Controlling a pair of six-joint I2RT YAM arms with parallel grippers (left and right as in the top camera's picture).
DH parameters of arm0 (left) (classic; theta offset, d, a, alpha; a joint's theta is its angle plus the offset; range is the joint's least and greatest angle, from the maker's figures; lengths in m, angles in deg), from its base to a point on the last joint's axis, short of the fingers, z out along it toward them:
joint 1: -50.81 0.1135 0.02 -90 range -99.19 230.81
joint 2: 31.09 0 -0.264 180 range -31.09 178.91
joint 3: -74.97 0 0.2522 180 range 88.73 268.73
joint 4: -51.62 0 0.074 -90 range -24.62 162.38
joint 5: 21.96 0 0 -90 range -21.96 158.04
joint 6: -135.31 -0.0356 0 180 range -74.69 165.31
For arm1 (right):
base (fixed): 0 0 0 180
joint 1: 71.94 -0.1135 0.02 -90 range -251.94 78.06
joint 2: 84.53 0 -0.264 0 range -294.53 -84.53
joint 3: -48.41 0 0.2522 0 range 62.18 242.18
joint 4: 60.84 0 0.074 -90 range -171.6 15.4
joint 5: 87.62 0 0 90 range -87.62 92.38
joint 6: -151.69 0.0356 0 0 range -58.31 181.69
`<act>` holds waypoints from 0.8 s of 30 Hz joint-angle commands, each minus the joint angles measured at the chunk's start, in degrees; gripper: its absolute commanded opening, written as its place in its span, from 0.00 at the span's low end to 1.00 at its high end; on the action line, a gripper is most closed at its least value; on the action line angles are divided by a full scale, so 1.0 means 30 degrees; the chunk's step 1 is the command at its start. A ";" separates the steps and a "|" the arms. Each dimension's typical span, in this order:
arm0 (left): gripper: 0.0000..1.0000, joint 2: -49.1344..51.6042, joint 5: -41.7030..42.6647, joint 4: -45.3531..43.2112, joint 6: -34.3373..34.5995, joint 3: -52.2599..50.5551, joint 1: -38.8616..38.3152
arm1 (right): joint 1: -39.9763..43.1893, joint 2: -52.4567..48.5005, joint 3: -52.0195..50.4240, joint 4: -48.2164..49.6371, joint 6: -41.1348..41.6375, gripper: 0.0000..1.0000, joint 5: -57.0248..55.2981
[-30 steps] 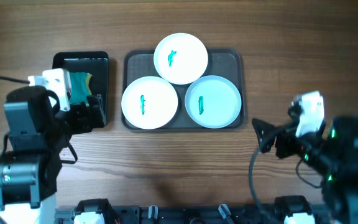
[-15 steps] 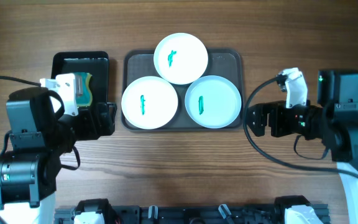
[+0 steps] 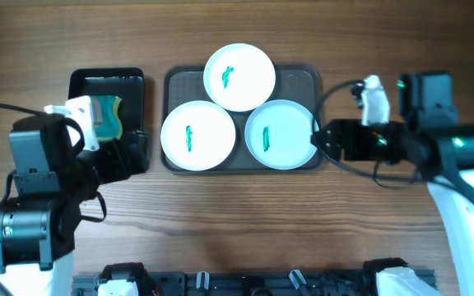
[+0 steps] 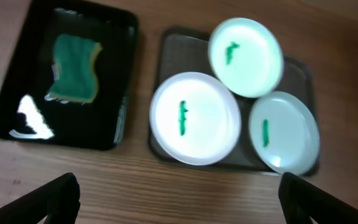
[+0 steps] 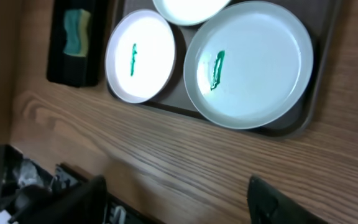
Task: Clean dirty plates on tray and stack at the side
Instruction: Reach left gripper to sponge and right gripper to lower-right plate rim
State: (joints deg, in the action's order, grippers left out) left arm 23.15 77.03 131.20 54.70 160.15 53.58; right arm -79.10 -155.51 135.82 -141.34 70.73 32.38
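The dark grey-brown tray (image 3: 304, 78) holds three plates, each with a green smear: a white one at the back (image 3: 239, 77), a white one at front left (image 3: 198, 136) and a pale blue one at front right (image 3: 281, 134). My left gripper (image 3: 135, 153) is open and empty, just left of the tray's front corner; its wrist view shows the tray (image 4: 175, 46) and the near white plate (image 4: 196, 118) ahead of its fingers (image 4: 179, 199). My right gripper (image 3: 324, 140) is open and empty at the tray's right edge, beside the pale blue plate (image 5: 248, 64), which lies ahead of its fingers (image 5: 179, 199).
A smaller glossy black tray (image 3: 134, 90) stands left of the big tray and holds a green and yellow sponge (image 3: 107, 117), also seen in the left wrist view (image 4: 73, 60). Bare wooden table (image 3: 237, 214) lies in front of both trays.
My right arm has swung left, from the table's right side up to the tray's right edge. My left gripper has shifted only slightly. The plates have not moved.
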 commanded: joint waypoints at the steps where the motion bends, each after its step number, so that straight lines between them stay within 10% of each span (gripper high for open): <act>1: 1.00 0.0517 -0.2987 0.0364 0.2186 0.0342 0.0124 | -0.1887 -0.1792 0.0328 0.0984 0.2455 0.65 -0.1370; 13: 0.94 0.2841 -0.4532 0.0714 0.3155 0.0342 0.0124 | -0.8619 -0.7941 0.0328 0.7584 0.9326 0.36 -0.4750; 24: 0.92 0.6062 -0.5603 0.0423 0.3767 0.0342 0.0124 | -0.9989 -1.2619 0.0328 1.1577 1.0550 0.33 -0.6426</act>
State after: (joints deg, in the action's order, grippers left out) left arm 39.21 61.73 133.08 64.97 160.17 53.58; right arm -108.82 -190.26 135.82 -107.99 100.52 16.64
